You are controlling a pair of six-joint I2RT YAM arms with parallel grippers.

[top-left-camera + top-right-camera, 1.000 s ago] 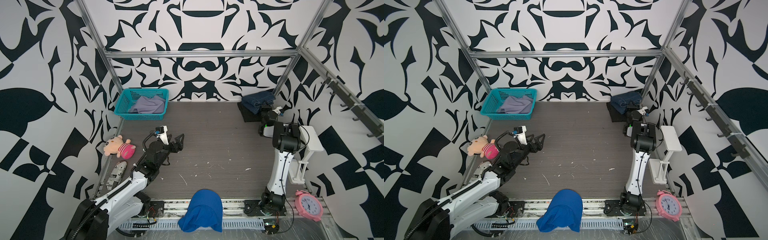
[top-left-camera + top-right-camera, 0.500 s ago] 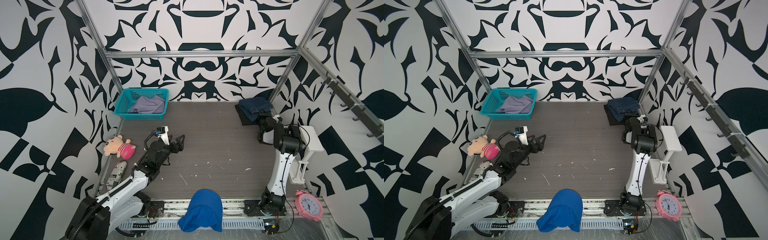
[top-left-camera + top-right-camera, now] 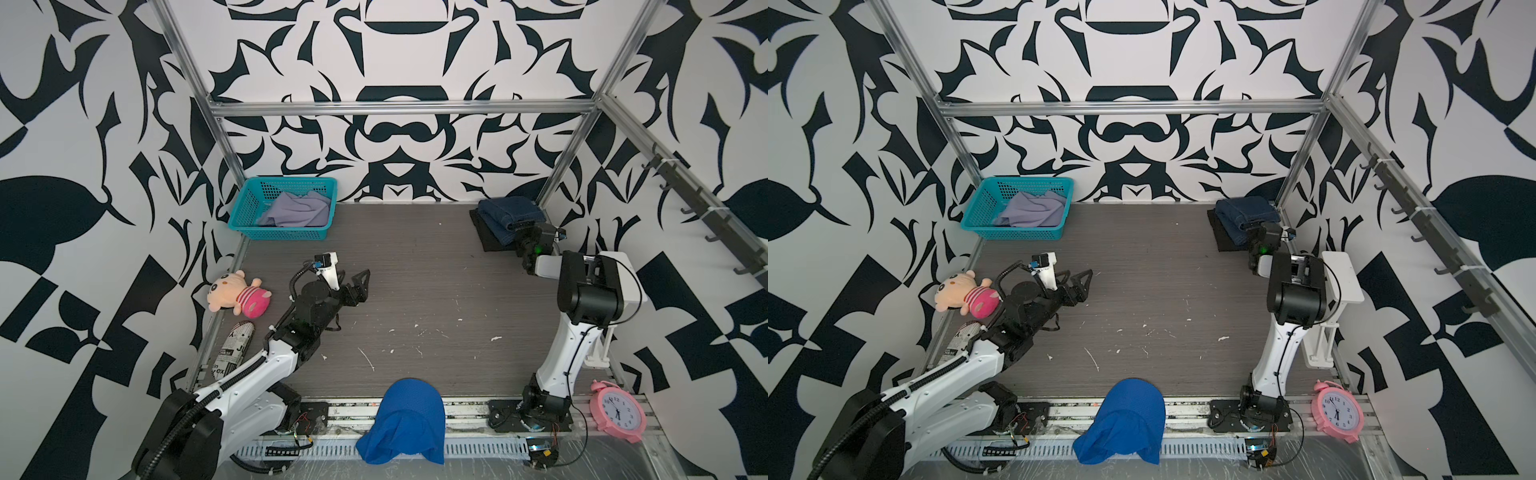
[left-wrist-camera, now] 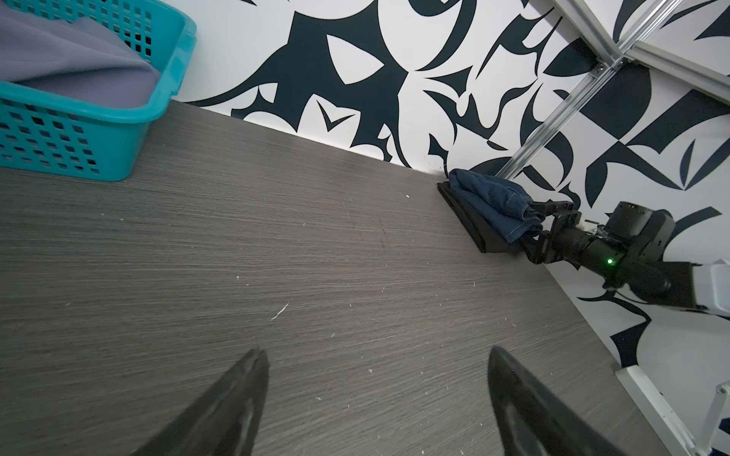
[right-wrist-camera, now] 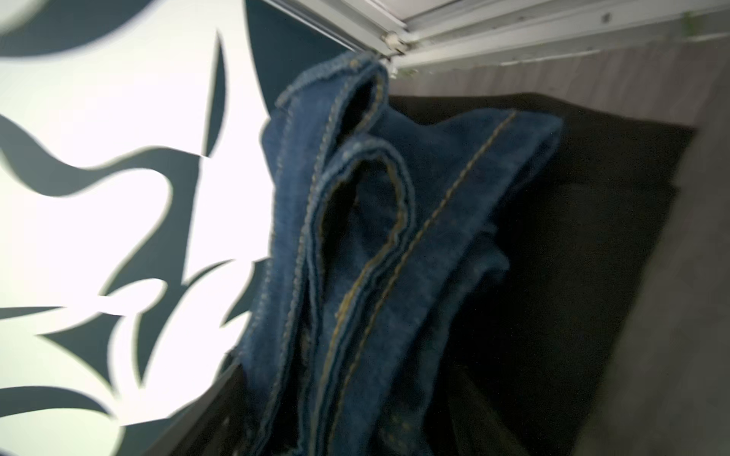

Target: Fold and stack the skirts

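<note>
The denim skirt (image 3: 507,210) lies folded on the black skirt (image 3: 488,243), far right on the tabletop (image 3: 415,270). The pale skirt (image 3: 297,212) sits crumpled in the far-left basket (image 3: 286,179). It looks soft and light, so pinch an edge. The left gripper (image 3: 360,286) is open and empty. The right gripper (image 4: 533,227) is open beside the denim.

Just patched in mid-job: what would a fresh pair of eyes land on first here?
The black-and-white patterned walls dominate, and colour pops against them: a teal basket holding the lavender-grey skirt in the far left corner, and a bright blue cap lying on the front rail. In the far right corner the denim skirt lies on the black skirt, the right gripper at its near edge, fingers spread.
</note>
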